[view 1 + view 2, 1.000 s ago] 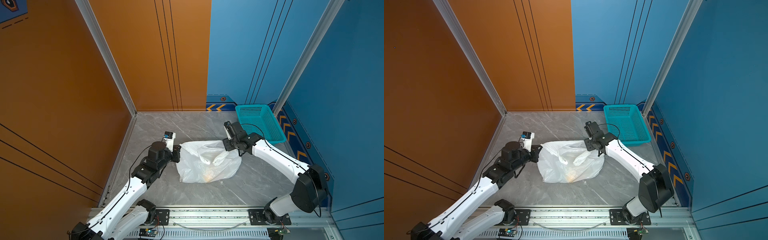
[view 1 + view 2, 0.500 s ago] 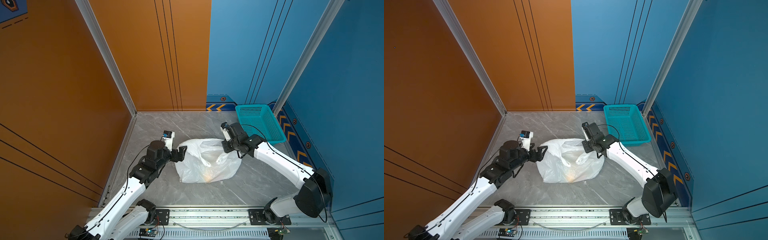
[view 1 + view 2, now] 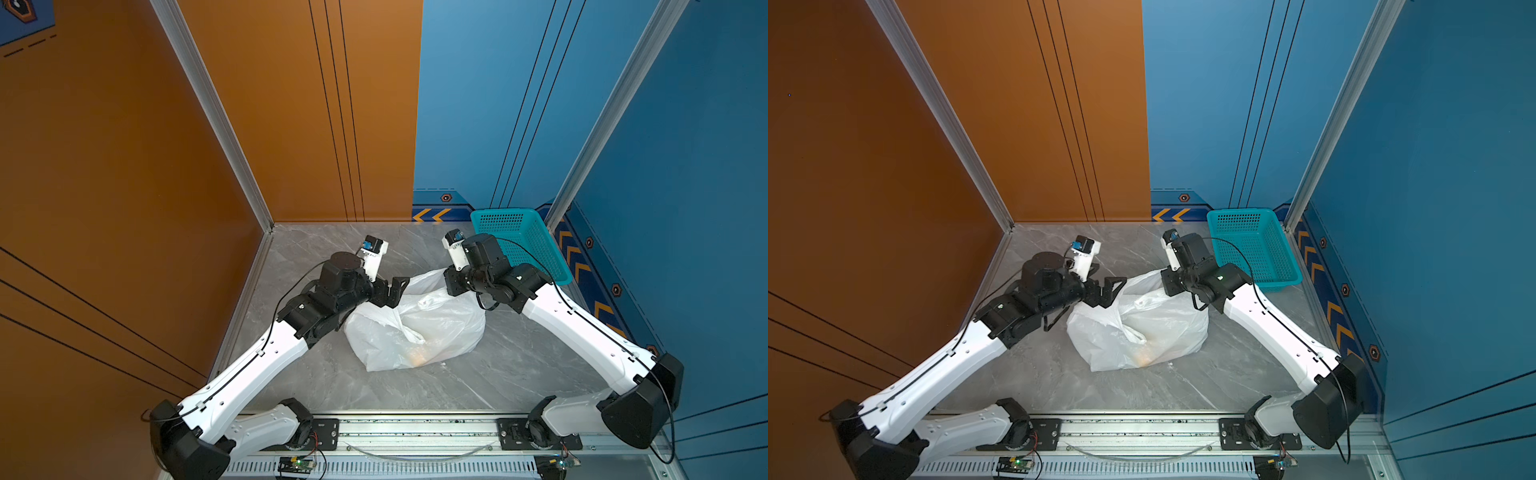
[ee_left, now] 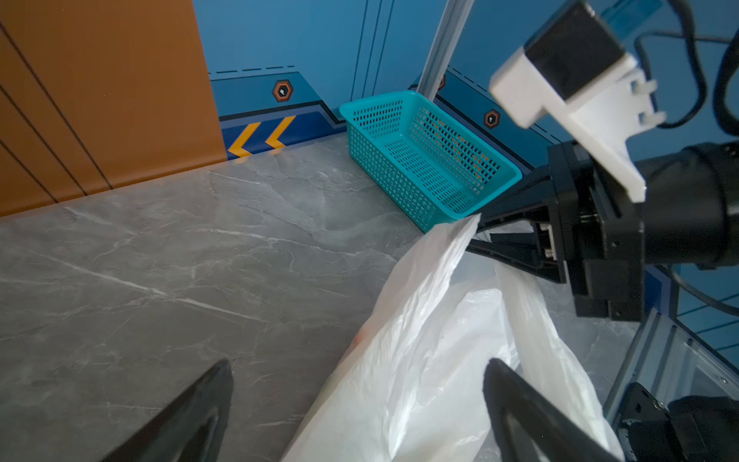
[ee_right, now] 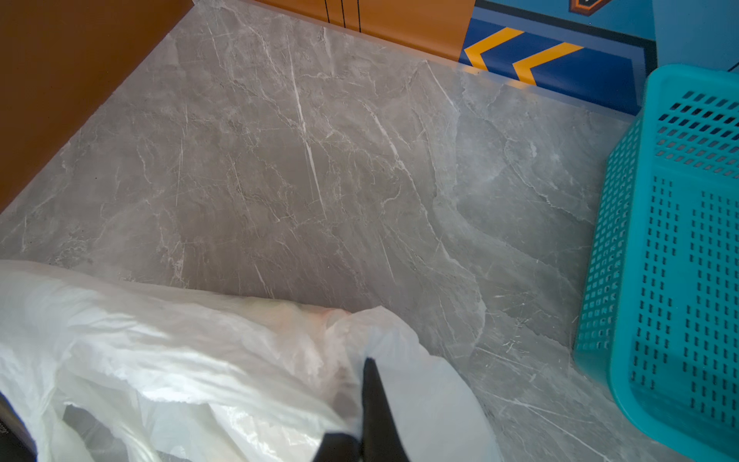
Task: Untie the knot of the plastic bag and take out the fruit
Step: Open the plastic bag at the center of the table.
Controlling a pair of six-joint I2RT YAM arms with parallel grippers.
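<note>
The white plastic bag [image 3: 415,328] [image 3: 1142,328] lies crumpled in the middle of the marble table. An orange glow of fruit [image 3: 419,358] [image 3: 1144,357] shows through its near side. The handles are untied. My left gripper [image 3: 395,289] [image 3: 1115,289] [image 4: 358,364] stands open above the bag's left upper edge, with its spread fingers empty. My right gripper [image 3: 449,284] [image 3: 1168,283] [image 5: 370,364] is shut on the bag's far right edge [image 5: 400,352] and holds that flap raised.
A teal perforated basket [image 3: 536,249] [image 3: 1258,249] [image 4: 432,160] [image 5: 680,280] sits in the back right corner, just behind my right wrist. Orange and blue walls close in the table on three sides. A metal rail [image 3: 415,428] runs along the front.
My left gripper has opened, let go of the bag and moved up and right above it. My right gripper has closed on the bag's far edge and shifted slightly left, lifting that flap.
</note>
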